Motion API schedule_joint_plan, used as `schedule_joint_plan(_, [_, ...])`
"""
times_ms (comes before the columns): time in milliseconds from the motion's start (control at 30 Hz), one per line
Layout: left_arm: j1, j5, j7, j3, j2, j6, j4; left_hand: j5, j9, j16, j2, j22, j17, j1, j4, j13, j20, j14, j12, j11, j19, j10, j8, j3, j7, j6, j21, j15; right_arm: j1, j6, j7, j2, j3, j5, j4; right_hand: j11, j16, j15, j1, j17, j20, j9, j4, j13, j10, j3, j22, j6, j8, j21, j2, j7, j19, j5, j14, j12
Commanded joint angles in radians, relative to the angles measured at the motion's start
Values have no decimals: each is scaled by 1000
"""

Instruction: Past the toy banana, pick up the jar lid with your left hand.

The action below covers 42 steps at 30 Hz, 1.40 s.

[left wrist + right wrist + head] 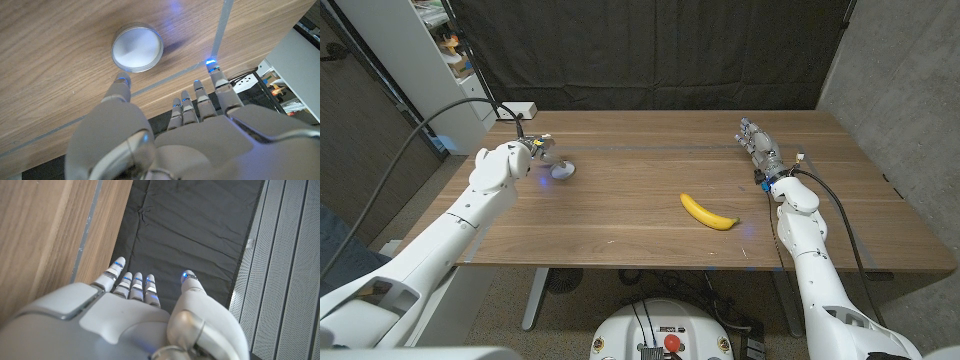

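Observation:
A round silver jar lid (563,170) lies on the wooden table's left side, and it appears in the left wrist view too (137,47). My left hand (528,152) hovers just beside it, fingers apart and holding nothing; the thumb tip (122,79) is close to the lid's rim without touching it. A yellow toy banana (708,212) lies right of the table's middle. My right hand (758,146) stands at the far right of the table with fingers extended and nothing in it, as the right wrist view (135,310) also shows.
A white power strip (518,109) with a cable sits at the table's back left corner. White shelving (445,50) stands behind on the left. A black curtain (660,50) hangs behind the table (640,160).

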Motion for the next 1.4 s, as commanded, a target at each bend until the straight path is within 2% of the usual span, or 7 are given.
schedule_joint_plan(33, [-14, -5, -8, 20, -10, 8, 15, -5, 4, 0, 6, 0, 4, 11, -5, 2, 1, -2, -2, 4, 7, -4, 1, -4, 3, -3, -4, -4, 8, 7, 9, -2, 3, -1, 14, -4, 8, -1, 14, 2, 7, 5, -5, 5, 3, 0, 5, 4, 7, 4, 3, -4, 1, 5, 8, 6])
schedule_joint_plan(367, [-49, -7, -24, 54, -31, 8, 55, -5, 4, 0, 7, 0, 5, 11, -4, 4, 1, -1, -1, 6, 9, -3, 2, -6, 4, -1, -7, -2, 14, 12, 11, -2, 10, 1, 28, -6, 8, -2, 13, 2, 7, 5, -5, 5, 4, 0, 5, 6, 7, 4, 2, -5, 0, 5, 9, 6])
schedule_joint_plan(700, [-54, -21, -26, 64, -43, 18, 73, -6, 4, 1, 11, 0, 6, 12, -3, 6, 1, 0, -1, 4, 12, -3, 2, -6, 3, -1, -9, -2, 21, 18, 16, -3, 16, 2, 40, -8, 8, -2, 13, 2, 7, 5, -4, 5, 5, -1, 5, 8, 7, 4, 2, -6, 0, 5, 10, 6])
schedule_joint_plan(967, [-47, -34, -15, 63, -59, 40, 68, -6, 4, 2, 14, 0, 6, 16, -4, 7, 1, 3, 0, 3, 14, -2, 2, -6, 4, 0, -11, -2, 31, 27, 22, -2, 21, 4, 60, -7, 8, -2, 13, 2, 8, 5, -4, 5, 5, -1, 5, 9, 7, 5, 3, -6, -1, 5, 9, 6])
schedule_joint_plan(1400, [-44, -33, -23, 68, -53, 60, 59, -6, 4, 2, 18, 0, 7, 22, -5, 9, 1, 3, 0, 4, 17, -3, 3, -6, 5, 1, -15, -2, 30, 22, 27, -5, 28, -3, 67, -8, 9, -1, 12, 3, 8, 5, -3, 5, 5, -1, 5, 9, 7, 5, 3, -6, -1, 5, 11, 6])
